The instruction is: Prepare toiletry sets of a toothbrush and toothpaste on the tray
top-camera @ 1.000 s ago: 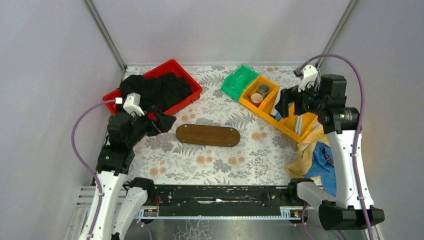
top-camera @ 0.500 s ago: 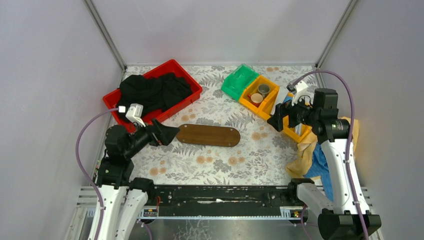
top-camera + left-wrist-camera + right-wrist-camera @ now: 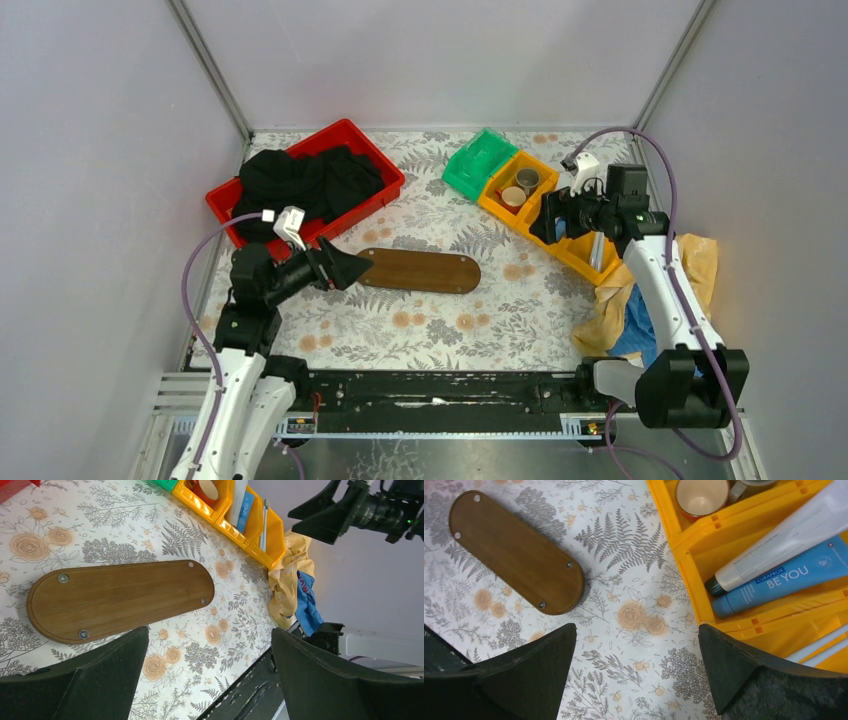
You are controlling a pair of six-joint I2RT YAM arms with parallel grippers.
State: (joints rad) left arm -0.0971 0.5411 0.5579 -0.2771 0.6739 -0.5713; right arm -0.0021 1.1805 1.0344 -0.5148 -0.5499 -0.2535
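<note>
The dark brown oval tray point(image 3: 415, 270) lies bare on the flowered tablecloth, also seen as the tray point(image 3: 120, 597) and the tray point(image 3: 516, 555). My left gripper point(image 3: 350, 268) hangs open just off its left end; the left gripper point(image 3: 209, 630) has nothing between its fingers. A whitish toothpaste point(image 3: 784, 540) and a blue toothpaste point(image 3: 784, 582) lie side by side in the middle yellow bin. Pale toothbrush sticks point(image 3: 819, 647) lie in the neighbouring bin. My right gripper point(image 3: 545, 220) hovers open at that bin's near-left edge; the right gripper point(image 3: 637, 626) holds nothing.
A row of yellow bins point(image 3: 585, 262) runs diagonally at the back right, with cups point(image 3: 701, 495) in the far one and a green bin point(image 3: 480, 160) beyond. A red crate point(image 3: 375, 205) of black cloth stands back left. Yellow and blue cloths point(image 3: 640, 300) lie right.
The left arm has dropped and swung right to the tray's left end. The right arm has lowered and moved left over the yellow bins. Both grippers stayed open.
</note>
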